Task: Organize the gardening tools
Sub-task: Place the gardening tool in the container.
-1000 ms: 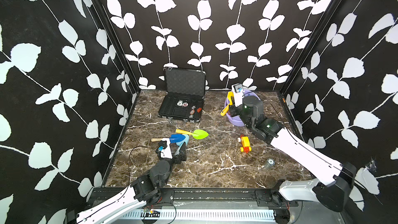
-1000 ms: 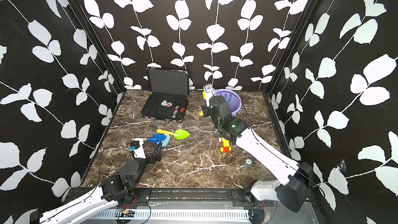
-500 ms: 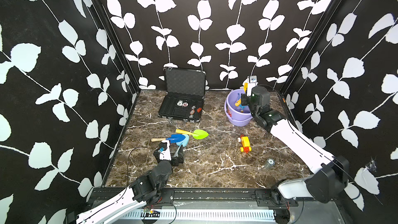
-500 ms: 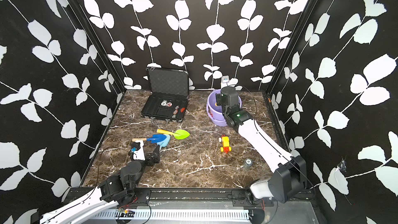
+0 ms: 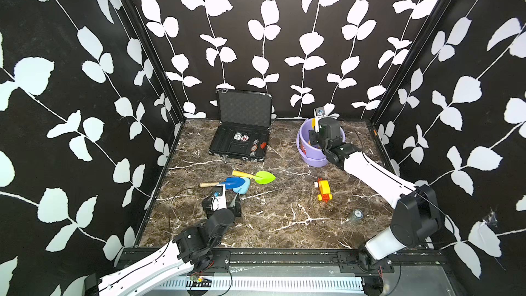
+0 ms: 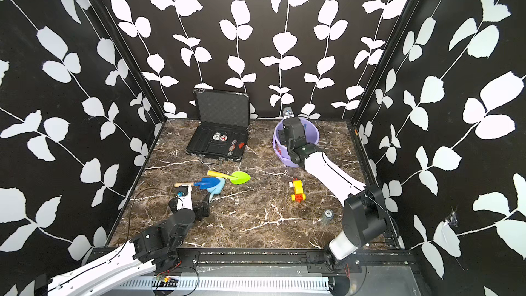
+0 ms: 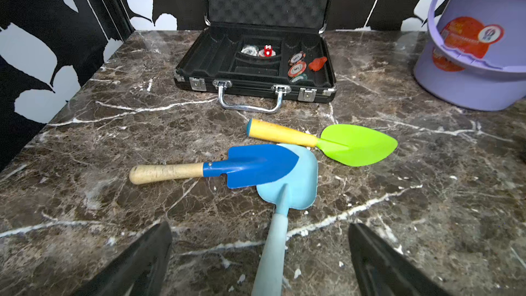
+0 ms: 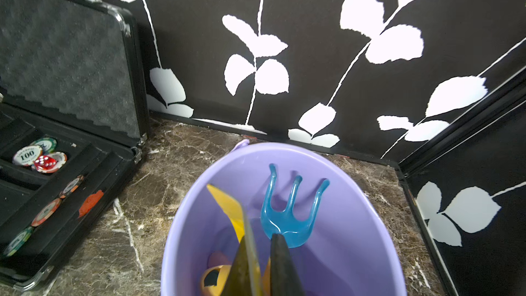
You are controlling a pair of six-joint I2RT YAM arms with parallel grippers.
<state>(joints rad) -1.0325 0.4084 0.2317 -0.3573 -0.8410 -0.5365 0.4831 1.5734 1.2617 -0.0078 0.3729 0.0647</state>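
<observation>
Operator: Handle of the light-blue shovel (image 7: pixel 290 177), how does it sit against the left gripper (image 7: pixel 259 232)?

Observer: Right between the jaws, which are spread wide. In the left wrist view they flank the lower middle of the frame. The handle runs up between them and touches neither, with the blade at the far end. Its long axis is roughly in line with the gripper's reach, so I'd judge a short advance and a squeeze would catch it.

Operator: Anything lying on it?

Observer: The blue shovel (image 7: pixel 256 163) lies crosswise at frame centre. Its blade overlaps the light-blue blade and its wooden handle points left, so a lift could drag it along. Just beyond, right of centre, is the green shovel (image 7: pixel 355 145). Its yellow handle is just beside the light-blue blade; whether they touch I cannot tell.

Operator: And farther back?

Observer: The purple bucket (image 5: pixel 310 158) stands on the marble table (image 5: pixel 284 223), right of centre in a top view. The right gripper (image 8: pixel 260 247) is at its mouth, jaws nearly pressed together and pinching the yellow shovel (image 8: pixel 227 206). The blue fork (image 8: pixel 290 214) leans inside. The three loose shovels lie far nearer the left arm.
</observation>
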